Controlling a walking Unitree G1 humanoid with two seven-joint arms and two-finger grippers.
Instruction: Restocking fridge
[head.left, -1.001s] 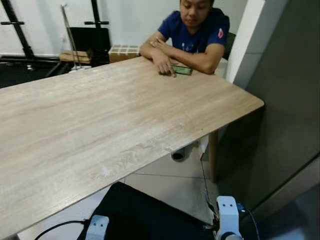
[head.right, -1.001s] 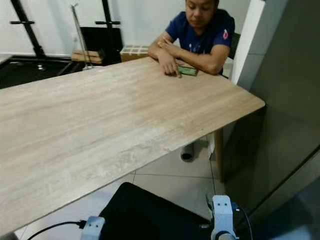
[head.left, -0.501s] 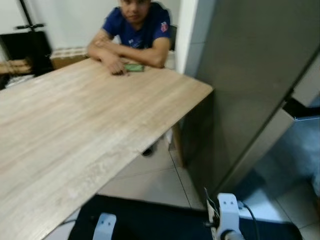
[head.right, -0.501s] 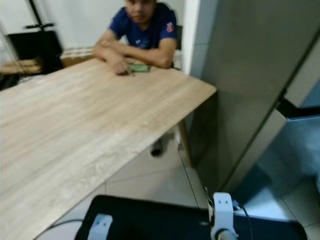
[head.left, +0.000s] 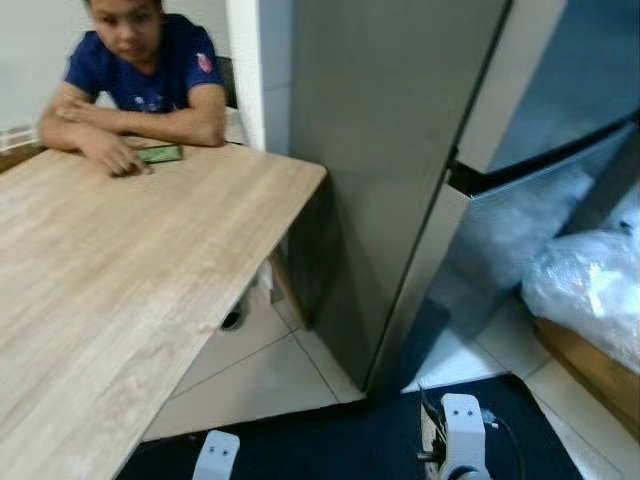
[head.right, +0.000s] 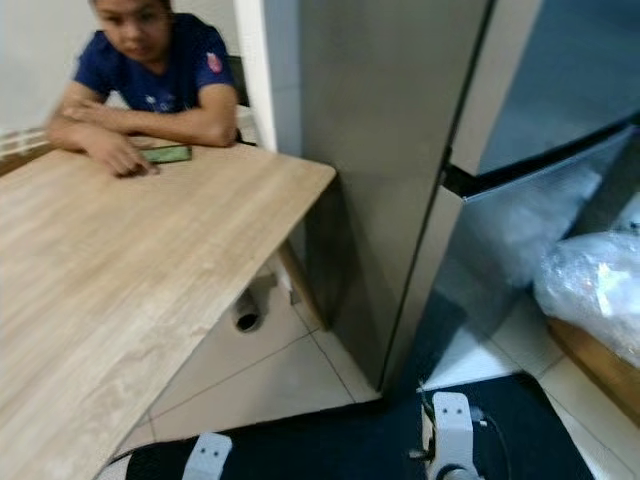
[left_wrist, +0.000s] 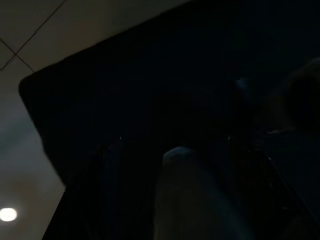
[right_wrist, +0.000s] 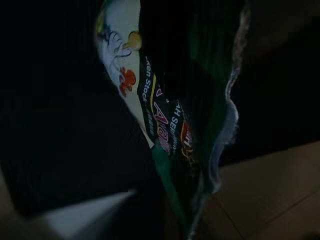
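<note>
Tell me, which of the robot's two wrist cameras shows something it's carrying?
Both. In the right wrist view, a printed green and white packet hangs close before that camera. The left wrist view is mostly dark, with some pale tiled floor and a pale, long item between the fingers.

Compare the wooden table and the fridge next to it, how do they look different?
The table is light wood with visible grain; the fridge is smooth grey metal. The table top lies flat and low; the fridge stands tall beside its corner. A person leans on the table with a phone; nothing rests on the fridge. Both stand on the tiled floor.

Both arms hang low, right end effector (right_wrist: 172, 150) gripping a packet (right_wrist: 165, 125).
</note>
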